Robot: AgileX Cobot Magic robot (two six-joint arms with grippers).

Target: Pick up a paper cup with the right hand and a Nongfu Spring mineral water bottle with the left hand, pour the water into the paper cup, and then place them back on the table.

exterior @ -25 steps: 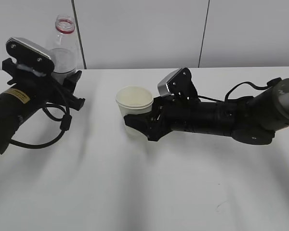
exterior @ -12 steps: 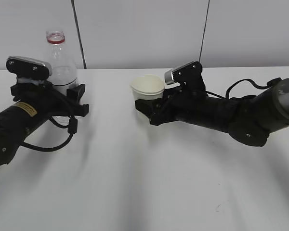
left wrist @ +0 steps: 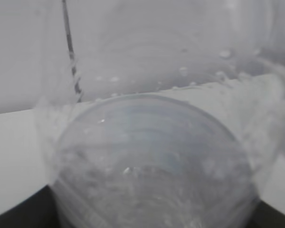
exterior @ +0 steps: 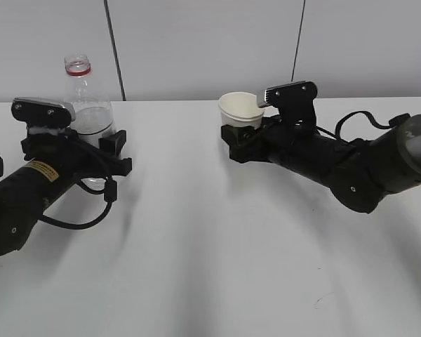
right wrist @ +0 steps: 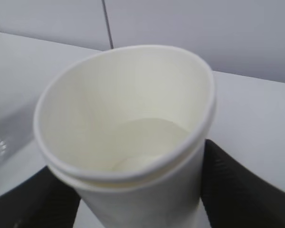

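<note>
The clear water bottle with a red neck ring and no cap stands upright at the left. The left hand's gripper is shut around its lower body, and any label is hidden. The bottle fills the left wrist view, wet inside. Its base is near the table; I cannot tell whether it touches. The right hand's gripper is shut on the paper cup, held upright at centre right. In the right wrist view the cup sits between the black fingers with liquid inside.
A grey wall with two dark vertical seams runs behind the table's far edge. A black cable loops under the left arm, and another cable arches over the right arm. A white stretch of table separates the two grippers.
The right gripper has carried the cup up and to the right, away from the bottle. The left gripper has lowered the bottle, now upright.
</note>
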